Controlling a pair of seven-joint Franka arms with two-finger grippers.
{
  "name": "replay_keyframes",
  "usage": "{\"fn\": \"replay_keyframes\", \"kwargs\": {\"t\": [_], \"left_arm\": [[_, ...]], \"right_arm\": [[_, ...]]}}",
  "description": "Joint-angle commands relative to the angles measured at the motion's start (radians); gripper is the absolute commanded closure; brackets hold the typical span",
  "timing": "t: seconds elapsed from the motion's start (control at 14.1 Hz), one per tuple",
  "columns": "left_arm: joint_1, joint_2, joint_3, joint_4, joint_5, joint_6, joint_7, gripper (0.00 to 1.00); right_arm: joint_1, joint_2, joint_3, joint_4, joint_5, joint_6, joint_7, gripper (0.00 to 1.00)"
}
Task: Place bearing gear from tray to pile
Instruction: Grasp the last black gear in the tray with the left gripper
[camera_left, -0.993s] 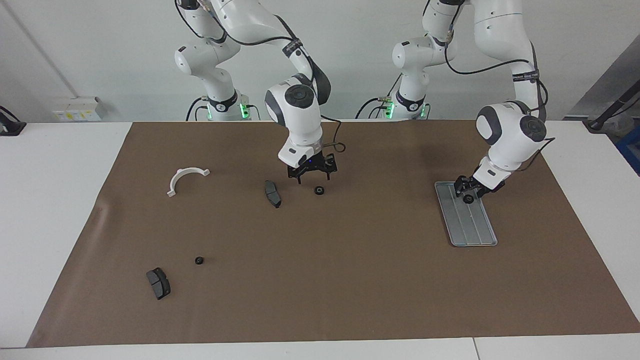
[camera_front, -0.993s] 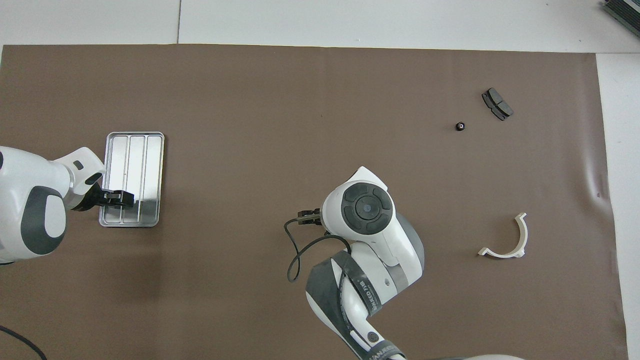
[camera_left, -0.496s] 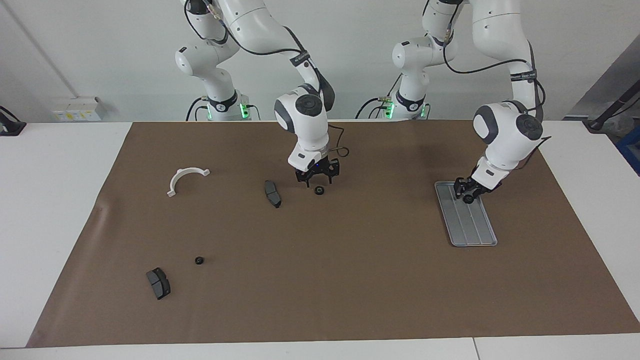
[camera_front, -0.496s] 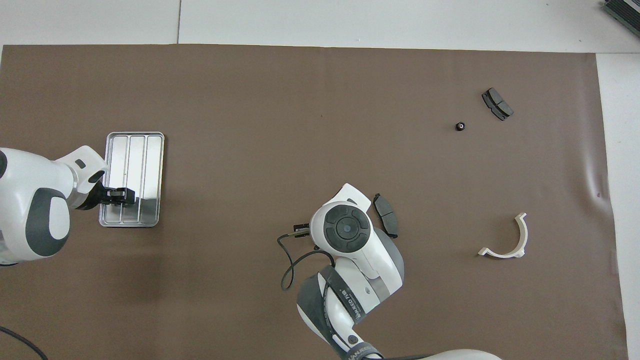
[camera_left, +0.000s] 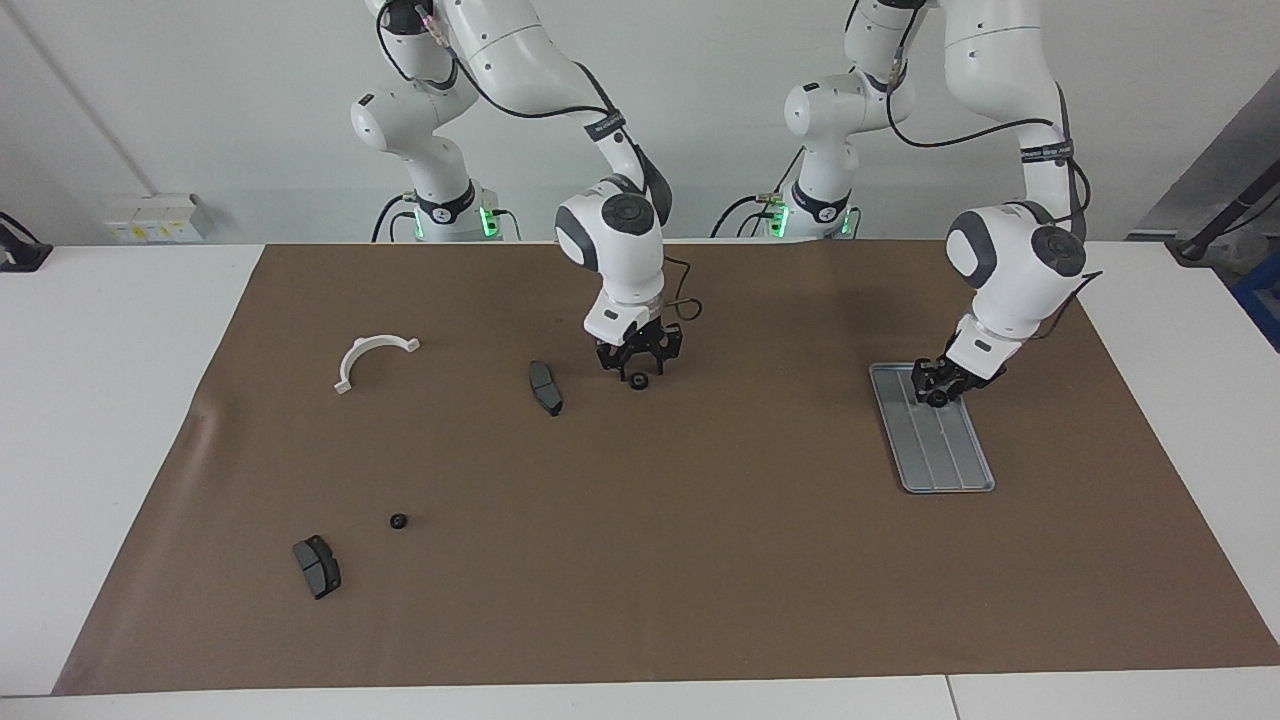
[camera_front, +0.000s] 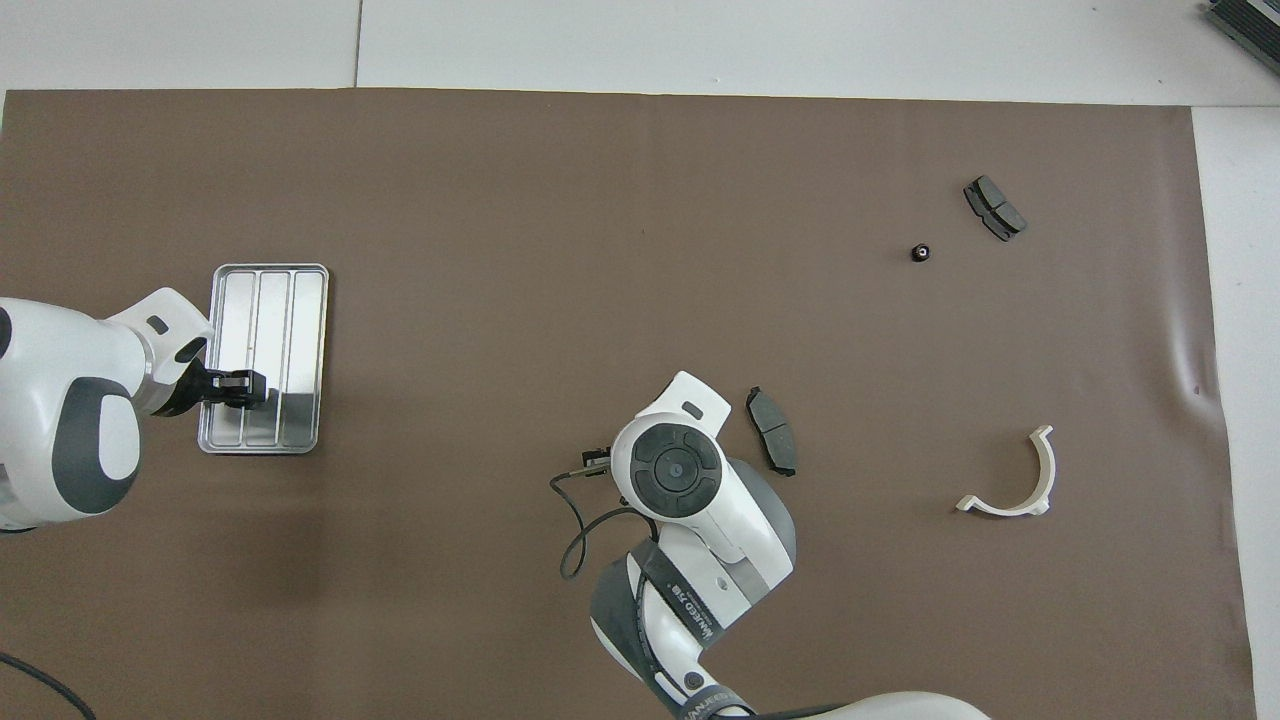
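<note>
Lowered since before, right gripper (camera_left: 638, 371) straddles a gear (camera_left: 638, 381) mid-mat; left gripper (camera_left: 938, 392) is closing around another gear (camera_left: 937, 398) in the tray (camera_left: 945, 455).

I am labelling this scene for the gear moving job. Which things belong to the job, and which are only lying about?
Part of the job:
- tray
- gear at the left gripper, in the tray
- gear on the mat, under the right gripper
- loose gear

Only lying about:
- two brake pads
- white half-ring
- brown mat
</note>
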Motion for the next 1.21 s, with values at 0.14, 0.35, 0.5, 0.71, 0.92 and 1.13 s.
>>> {"fn": "replay_keyframes", "kwargs": {"t": [0.14,0.35,0.5,0.71,0.92,1.13], "left_arm": [[0.008,-0.015,0.002,-0.029,-0.003,0.034,-0.019,0.54],[0.008,-0.015,0.002,-0.029,-0.003,0.034,-0.023,0.63],[0.005,-0.015,0.002,-0.029,-0.003,0.034,-0.039,0.67],[0.001,-0.012,0.002,-0.019,-0.003,0.033,-0.065,0.75],[-0.009,-0.006,0.001,0.012,-0.003,0.018,-0.101,0.77],[-0.061,0.02,-0.001,0.114,-0.003,-0.06,-0.205,0.77]], "right_arm": [[0.005,0.005,-0.004,0.002,-0.025,0.022,0.033,0.37],[0.005,0.005,-0.004,0.002,-0.046,0.023,0.038,0.41],[0.003,0.006,-0.004,0.002,-0.052,0.04,0.038,0.41],[-0.003,0.011,-0.004,0.005,-0.052,0.058,0.038,0.41],[-0.004,0.011,-0.004,0.005,-0.072,0.057,0.038,0.41],[-0.006,0.011,-0.004,0.004,-0.074,0.051,0.036,0.7]]}}
